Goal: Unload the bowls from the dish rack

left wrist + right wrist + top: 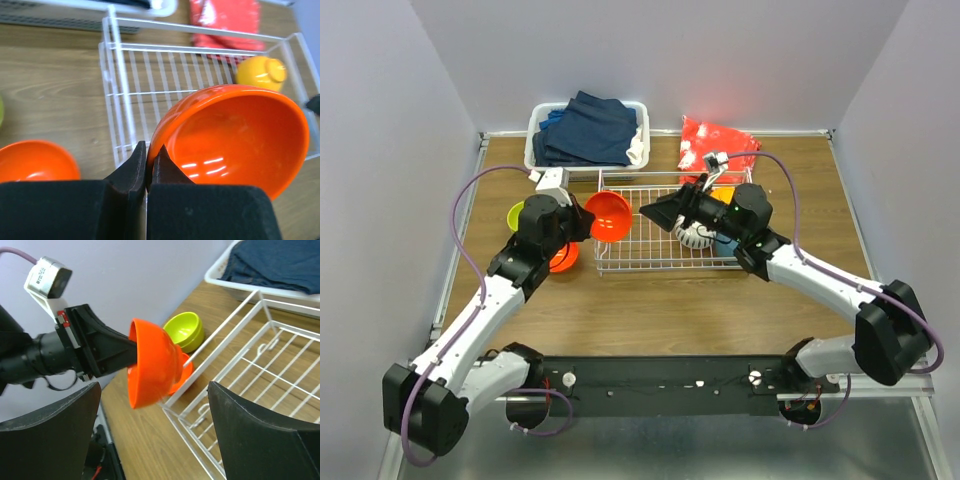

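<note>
Six bowls (608,216), one dish rack (650,252), one tub (533,140).

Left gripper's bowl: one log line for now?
left gripper: shut on red-orange bowl | bowl: held over dish rack left end | right gripper: open

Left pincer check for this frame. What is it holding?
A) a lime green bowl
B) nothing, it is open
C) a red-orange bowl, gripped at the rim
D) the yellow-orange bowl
C: the left pincer is shut on the rim of the red-orange bowl, held in the air at the left end of the dish rack.
</note>
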